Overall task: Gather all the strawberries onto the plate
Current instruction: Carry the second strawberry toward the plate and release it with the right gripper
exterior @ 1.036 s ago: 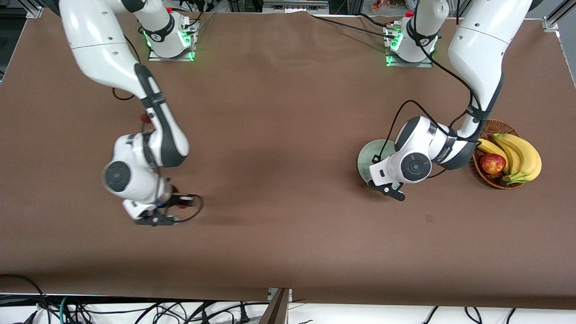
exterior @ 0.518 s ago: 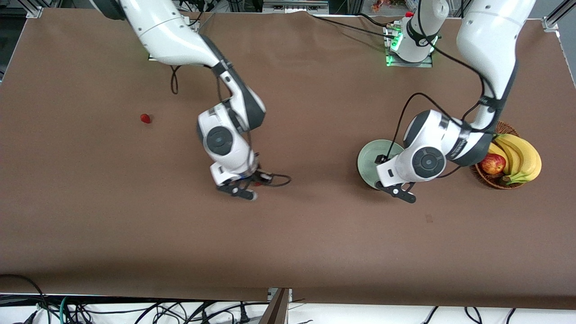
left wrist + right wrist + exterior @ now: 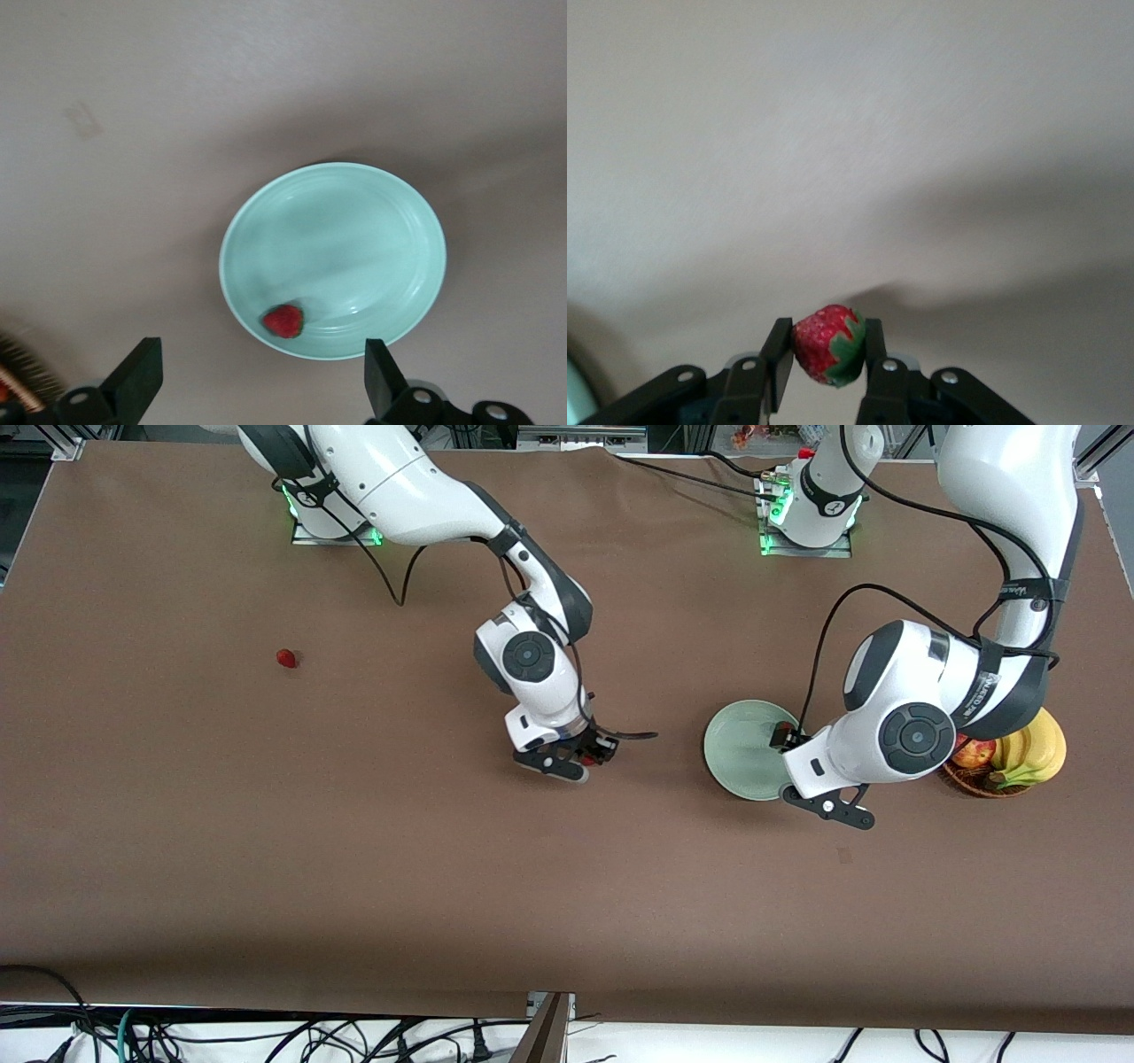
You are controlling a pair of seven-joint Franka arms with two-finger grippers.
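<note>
Loose strawberry (image 3: 285,658): you see one small red berry lying alone on the brown bench (image 3: 266,850), toward the right arm's end, well apart from both arms.

Right gripper (image 3: 576,760): it hangs over the middle of the bench, between that loose berry and the plate. Your right wrist view shows its two fingers pinched on a held strawberry (image 3: 829,344), red flesh with the green top showing between them.

Key relation: from the right gripper, the plate lies toward the left arm's end of the bench, at about the same depth from the front camera. You would judge a sideways carry over bare bench as the next need, then a release above the dish.

Plate (image 3: 728,766): you see a pale green round dish resting on the bench, just beside the wicker basket (image 3: 966,781) of bananas (image 3: 1036,746) and an apple (image 3: 972,754).

Plated strawberry (image 3: 283,320): one berry already lies inside the plate, close to its rim.

Left gripper (image 3: 257,390): it hovers above the plate's edge with its fingers spread wide, holding nothing.

Progress: you would count one berry in, one in transit, one not yet picked up.
</note>
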